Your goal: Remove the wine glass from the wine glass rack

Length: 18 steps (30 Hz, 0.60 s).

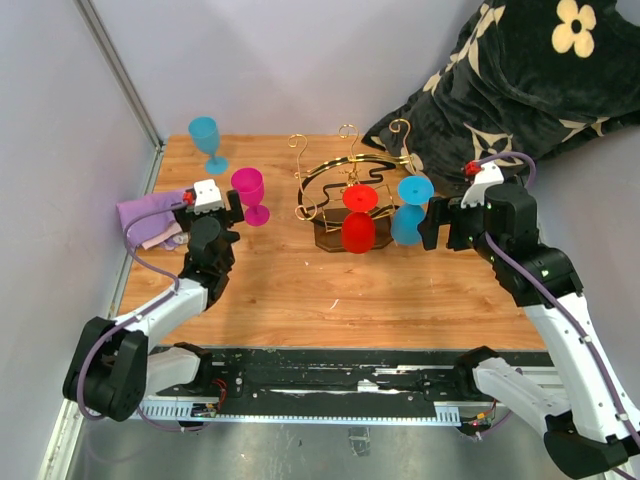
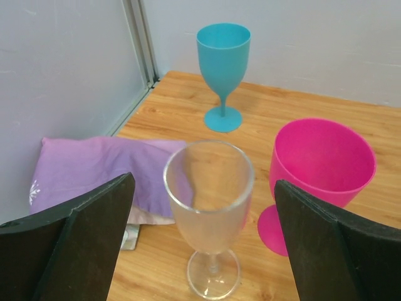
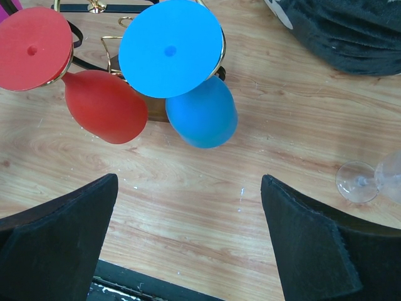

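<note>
The left gripper (image 2: 203, 183) is spread wide and grasps nothing: a clear wine glass (image 2: 210, 213) stands upright on the table (image 1: 330, 290) between its 2 fingers (image 2: 81, 244), with a gap showing on each side. This spot is at the left of the table, well apart from the wine glass rack (image 1: 330, 238), which stands at the middle towards the back. 2 glasses hang upside down on the rack, a red glass (image 3: 106, 116) and a blue glass (image 3: 200, 113), each with its flat foot uppermost. The right gripper (image 3: 190, 182) is also wide open and empty, hovering just beside the blue glass on the rack's right. A magenta glass (image 2: 319, 169) stands just right of the clear one, a teal glass (image 2: 222, 63) farther back near the wall, and a purple cloth (image 2: 94, 169) lies to the left. From above, the clear glass cannot be made out, since the left gripper covers it. In the right wrist view, another clear glass (image 3: 360, 182) is cut off by the right edge, showing only its foot, stem and part of its bowl. A dark flowered cushion (image 1: 520, 80) hides the back right corner of the table.
</note>
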Each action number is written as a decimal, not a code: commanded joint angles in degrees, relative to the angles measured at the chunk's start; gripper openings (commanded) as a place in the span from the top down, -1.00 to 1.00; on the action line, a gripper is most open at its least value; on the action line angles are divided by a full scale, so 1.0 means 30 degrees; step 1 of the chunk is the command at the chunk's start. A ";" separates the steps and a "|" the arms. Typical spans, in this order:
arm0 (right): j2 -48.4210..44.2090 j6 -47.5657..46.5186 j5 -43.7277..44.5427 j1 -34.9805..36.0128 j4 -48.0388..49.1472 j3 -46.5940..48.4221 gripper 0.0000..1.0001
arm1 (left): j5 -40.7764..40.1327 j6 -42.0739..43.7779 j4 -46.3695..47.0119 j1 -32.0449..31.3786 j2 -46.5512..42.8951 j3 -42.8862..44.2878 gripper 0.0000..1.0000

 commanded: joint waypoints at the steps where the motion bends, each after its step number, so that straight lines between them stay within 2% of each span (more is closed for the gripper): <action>1: 0.0026 0.0010 0.0313 -0.0362 0.0040 0.0456 -0.93 | -0.0071 -0.0608 -0.1305 0.0119 -0.1162 0.1132 -0.99; 9: -0.0164 0.1818 -0.1478 -0.0362 0.0328 0.0815 -0.78 | 0.1509 -0.2755 -0.7222 0.0103 -0.3573 0.3423 -0.99; 12: -0.0009 0.2903 -0.1628 -0.0397 0.0630 0.1168 -0.72 | 0.2779 -0.3306 -0.9893 0.0123 -0.3998 0.5249 -0.99; 15: 0.0557 0.4196 -0.1939 -0.0725 0.1440 0.1321 -0.58 | 0.4053 -0.3995 -1.2761 0.0111 -0.3984 0.7366 -0.96; 18: 0.1619 0.5287 -0.3944 -0.2223 0.2550 0.1456 -0.31 | 0.6015 -0.4569 -1.4847 0.0109 -0.3594 0.9389 -0.85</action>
